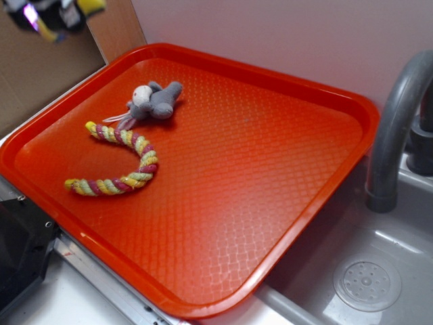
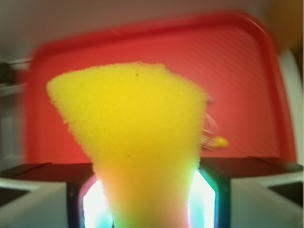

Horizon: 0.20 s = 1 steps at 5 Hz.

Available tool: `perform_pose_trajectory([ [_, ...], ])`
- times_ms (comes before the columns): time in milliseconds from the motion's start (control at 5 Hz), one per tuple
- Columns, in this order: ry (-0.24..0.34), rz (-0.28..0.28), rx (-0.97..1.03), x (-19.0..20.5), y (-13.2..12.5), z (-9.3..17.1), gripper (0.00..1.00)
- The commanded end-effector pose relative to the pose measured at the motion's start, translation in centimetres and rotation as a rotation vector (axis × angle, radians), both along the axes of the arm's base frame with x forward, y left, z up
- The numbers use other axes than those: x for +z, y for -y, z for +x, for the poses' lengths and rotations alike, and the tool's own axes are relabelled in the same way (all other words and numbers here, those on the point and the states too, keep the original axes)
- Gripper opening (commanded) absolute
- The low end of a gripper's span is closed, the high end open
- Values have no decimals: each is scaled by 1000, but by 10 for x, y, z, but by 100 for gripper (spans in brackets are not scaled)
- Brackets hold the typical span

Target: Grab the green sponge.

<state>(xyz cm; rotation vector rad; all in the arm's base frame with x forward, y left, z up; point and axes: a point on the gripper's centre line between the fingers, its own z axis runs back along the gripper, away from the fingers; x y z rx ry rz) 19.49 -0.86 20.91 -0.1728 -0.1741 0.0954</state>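
Observation:
In the wrist view the green sponge (image 2: 137, 137) fills the middle of the frame as a yellow foam wedge, pinched at its narrow end between my two pads. My gripper (image 2: 148, 209) is shut on it and holds it high above the red tray (image 2: 247, 71). Its scouring layer is hidden. In the exterior view the gripper (image 1: 51, 17) shows only as a blurred dark shape at the top left corner, with a bit of yellow sponge (image 1: 91, 5) beside it.
On the tray (image 1: 270, 169) lie a grey plush mouse (image 1: 154, 100) and a yellow-pink-green braided rope toy (image 1: 125, 162). A grey faucet (image 1: 396, 122) and sink with drain (image 1: 367, 284) are to the right. A cardboard panel (image 1: 40, 74) stands at back left.

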Motion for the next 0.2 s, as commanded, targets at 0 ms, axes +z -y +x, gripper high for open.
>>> perform_pose_trajectory([
  [0,-18,-28,-40,21,21,1,0],
])
